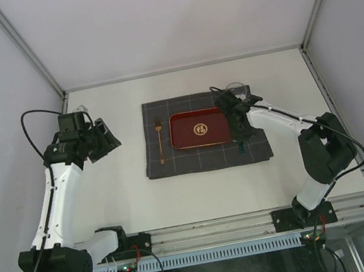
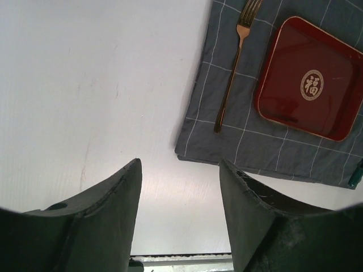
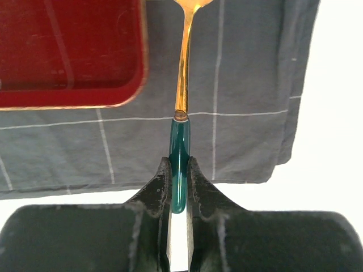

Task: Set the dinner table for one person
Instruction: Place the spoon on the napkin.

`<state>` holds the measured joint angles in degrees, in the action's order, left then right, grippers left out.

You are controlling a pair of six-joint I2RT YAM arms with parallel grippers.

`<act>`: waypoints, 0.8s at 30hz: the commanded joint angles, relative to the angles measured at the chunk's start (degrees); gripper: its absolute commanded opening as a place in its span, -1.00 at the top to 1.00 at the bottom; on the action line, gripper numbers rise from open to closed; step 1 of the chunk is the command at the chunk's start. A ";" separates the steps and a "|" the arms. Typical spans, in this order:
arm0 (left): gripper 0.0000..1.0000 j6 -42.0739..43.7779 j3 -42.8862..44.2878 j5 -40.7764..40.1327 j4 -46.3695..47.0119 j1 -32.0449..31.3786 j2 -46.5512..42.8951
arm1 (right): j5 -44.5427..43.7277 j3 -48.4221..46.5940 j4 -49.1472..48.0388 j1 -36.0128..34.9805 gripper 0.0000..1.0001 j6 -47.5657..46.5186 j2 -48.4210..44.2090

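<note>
The table (image 1: 122, 196) is a pale rectangle. Its long axis runs left to right, parallel to the metal rail (image 1: 253, 220) at its near edge, and it fills the floor of the walled cell and lies under both arms.

At far left, the left pincer (image 2: 178, 164) hangs over bare tabletop, just left of the cloth. Its jaws stand well apart and hold nothing.

Next comes one dark grey checked cloth (image 1: 207, 158), lying flat on the middle of the table. On its left part lies one copper-coloured fork (image 2: 235, 62), lengthwise from far to near, tines away from the arms. Right of the fork sits one red tray (image 1: 185, 132) with a pale emblem at its centre.

Right of the tray, over the cloth's right part, the right pincer (image 3: 178, 164) is closed narrowly on the green handle of one gold-stemmed utensil (image 3: 181, 102). The utensil runs far to near, with its handle toward the rail. Its head is cut off in the wrist view, so I cannot tell what kind it is.
</note>
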<state>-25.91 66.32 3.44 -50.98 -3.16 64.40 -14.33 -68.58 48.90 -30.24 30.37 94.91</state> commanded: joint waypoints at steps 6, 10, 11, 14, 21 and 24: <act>-0.22 -0.41 1.70 0.46 2.46 -1.65 1.72 | 1.63 2.24 -4.08 5.08 1.00 -3.49 -1.44; -0.21 -0.45 1.78 0.34 2.47 -1.94 2.48 | 3.01 2.20 -5.40 6.00 1.00 -4.46 0.47; -0.21 -0.46 1.79 0.27 2.47 -1.99 2.63 | 3.24 2.18 -5.66 6.18 1.00 -4.59 1.11; -0.21 -0.49 1.92 0.09 2.47 -2.06 3.12 | 3.85 2.00 -6.01 6.50 1.00 -4.95 2.69; -0.20 -0.85 2.74 -0.24 2.43 -2.25 3.78 | 4.03 1.68 -6.01 6.67 1.00 -5.35 4.52; -0.20 -0.94 2.86 -0.42 2.31 -2.30 3.79 | 3.95 1.67 -6.12 6.91 1.00 -5.65 4.90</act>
<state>-26.35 66.54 3.27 -50.19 -5.02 68.40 -10.17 -65.93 44.56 -23.99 26.02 99.83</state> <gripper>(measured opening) 0.601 0.040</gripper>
